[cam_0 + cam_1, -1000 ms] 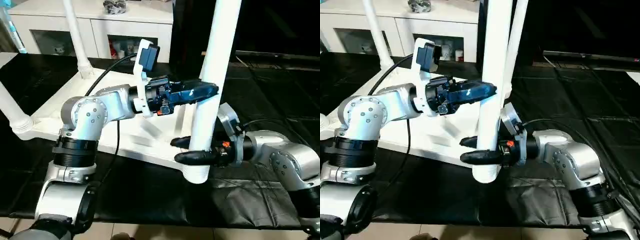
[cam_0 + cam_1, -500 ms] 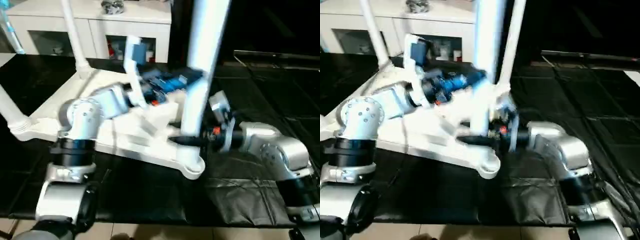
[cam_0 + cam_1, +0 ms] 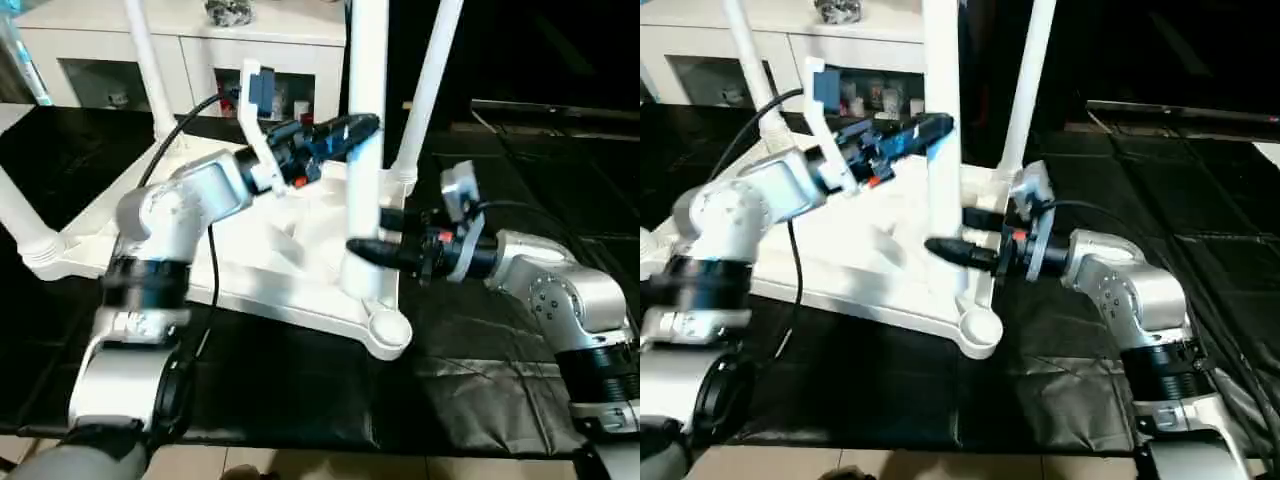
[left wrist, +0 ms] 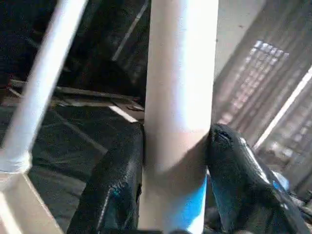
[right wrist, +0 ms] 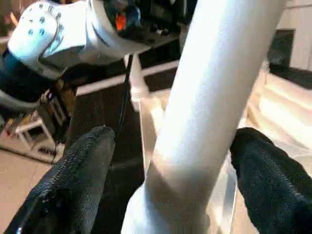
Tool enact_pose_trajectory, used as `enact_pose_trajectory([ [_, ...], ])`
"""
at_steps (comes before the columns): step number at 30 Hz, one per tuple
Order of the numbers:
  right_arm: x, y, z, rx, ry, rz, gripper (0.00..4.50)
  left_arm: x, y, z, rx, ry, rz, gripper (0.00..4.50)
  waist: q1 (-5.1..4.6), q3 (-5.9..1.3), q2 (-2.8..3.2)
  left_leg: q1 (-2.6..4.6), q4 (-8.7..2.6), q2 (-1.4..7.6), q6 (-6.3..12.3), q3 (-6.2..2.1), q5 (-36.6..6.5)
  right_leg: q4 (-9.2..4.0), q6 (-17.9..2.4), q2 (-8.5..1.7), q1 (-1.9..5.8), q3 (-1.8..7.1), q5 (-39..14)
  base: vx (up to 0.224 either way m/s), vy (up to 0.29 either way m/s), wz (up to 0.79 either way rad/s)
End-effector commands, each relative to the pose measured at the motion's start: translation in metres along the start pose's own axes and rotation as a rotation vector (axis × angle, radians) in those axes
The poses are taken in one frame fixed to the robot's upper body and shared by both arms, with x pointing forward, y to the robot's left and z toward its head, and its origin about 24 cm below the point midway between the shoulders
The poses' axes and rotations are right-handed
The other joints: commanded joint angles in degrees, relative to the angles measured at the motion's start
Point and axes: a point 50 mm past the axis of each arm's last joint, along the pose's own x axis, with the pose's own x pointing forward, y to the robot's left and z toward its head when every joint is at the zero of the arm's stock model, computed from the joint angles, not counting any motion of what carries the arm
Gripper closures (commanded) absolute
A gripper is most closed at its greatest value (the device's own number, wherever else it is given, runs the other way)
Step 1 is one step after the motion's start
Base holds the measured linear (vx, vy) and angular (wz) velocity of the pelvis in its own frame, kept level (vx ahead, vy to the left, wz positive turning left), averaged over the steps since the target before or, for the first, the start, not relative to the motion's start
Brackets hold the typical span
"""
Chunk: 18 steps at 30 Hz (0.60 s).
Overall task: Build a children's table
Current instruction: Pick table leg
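Note:
The children's table lies upside down: its white top [image 3: 120, 215] rests on a black mat, ribbed side up. One white leg [image 3: 366, 90] stands upright by the near corner. My left gripper [image 3: 362, 128] is shut on it, and both fingers [image 4: 114, 185] press its sides. My right gripper [image 3: 385, 232] is open lower on the same leg, its fingers [image 5: 83, 165] standing apart from it on either side. The near corner socket [image 3: 388, 332] shows as an open ring just in front of the leg's lower end.
Three more legs stand in the other corners: far left [image 3: 148, 70], left [image 3: 18, 215] and far right [image 3: 432, 80]. A white cabinet [image 3: 200, 50] with glass doors stands behind. The black mat [image 3: 480, 400] covers the work table around the top. A black cable [image 3: 195, 160] runs along my left arm.
My right gripper has opened off the leg. The leg's lower end has left the near corner socket, which now shows as an open ring.

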Motion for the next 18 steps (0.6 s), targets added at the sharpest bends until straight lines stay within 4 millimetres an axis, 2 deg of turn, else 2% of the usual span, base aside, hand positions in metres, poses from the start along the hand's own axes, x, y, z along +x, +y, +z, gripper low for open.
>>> enact_pose_trajectory([
  [1, -0.001, -0.002, 0.008, -0.012, -0.030, -0.014, 0.19, 0.000, 0.003, 0.005, 0.021, -0.013, 0.037, 2.75, 0.05, -4.62, 0.10, 0.89, -3.64, 2.45, 1.10, -0.99, -9.43, -3.86, -8.05, -4.63, 3.42, 3.17, -17.36, 0.000, 0.000, 0.00],
  [4, -0.003, -0.010, 0.007, 0.014, -0.019, -0.107, 0.19, 0.000, 0.003, 0.006, 0.046, -0.001, 0.039, 2.75, 0.07, -4.70, 0.05, 0.92, -3.64, 2.43, 0.82, -0.94, -8.66, -3.72, -8.35, -4.71, 3.36, 3.22, -16.85, 0.000, 0.000, 0.00],
  [9, 0.002, -0.011, 0.003, 0.042, 0.023, -0.172, 0.19, 0.002, -0.002, 0.006, 0.091, 0.018, 0.022, 2.75, 0.07, -4.79, 0.09, 0.82, -3.66, 2.54, 0.76, -0.98, -7.59, -3.31, -9.32, -4.77, 3.40, 3.37, -14.22, 0.000, 0.000, 0.00],
  [10, 0.005, -0.011, 0.002, 0.050, 0.044, -0.181, 0.19, 0.003, -0.004, 0.005, 0.107, 0.023, 0.017, 2.75, 0.14, -4.85, -0.22, 0.80, -3.62, 2.56, 0.86, -0.93, -7.02, -3.10, -9.66, -4.82, 3.43, 3.41, -13.61, 0.000, 0.000, 0.00],
  [12, 0.006, -0.011, 0.001, 0.056, 0.057, -0.186, 0.19, 0.004, -0.006, 0.005, 0.116, 0.027, 0.015, 2.75, 0.07, -4.78, -0.07, 0.80, -3.62, 2.62, 0.82, -0.89, -7.06, -3.15, -9.85, -4.82, 3.34, 3.46, -13.40, 0.000, 0.000, 0.00],
  [13, 0.007, -0.011, 0.000, 0.061, 0.066, -0.189, 0.19, 0.004, -0.006, 0.005, 0.123, 0.031, 0.013, 2.75, 0.09, -4.75, -0.08, 0.78, -3.60, 2.57, 0.88, -0.85, -7.15, -3.23, -9.74, -4.83, 3.34, 3.46, -13.58, 0.000, 0.000, 0.00],
  [14, 0.008, -0.012, -0.001, 0.065, 0.078, -0.190, 0.19, 0.005, -0.008, 0.005, 0.134, 0.036, 0.008, 2.75, 0.09, -4.72, -0.43, 0.69, -3.60, 2.47, 0.91, -0.78, -7.08, -3.27, -9.21, -4.88, 3.45, 3.48, -14.45, 0.000, 0.000, 0.00],
  [18, 0.011, -0.013, -0.002, 0.077, 0.098, -0.184, 0.19, 0.007, -0.012, 0.005, 0.177, 0.051, -0.004, 2.75, 0.07, -4.60, -0.40, 0.73, -3.62, 2.49, 0.81, -0.77, -7.44, -3.47, -8.50, -4.87, 3.32, 3.45, -16.25, 0.000, 0.000, 0.00],
])
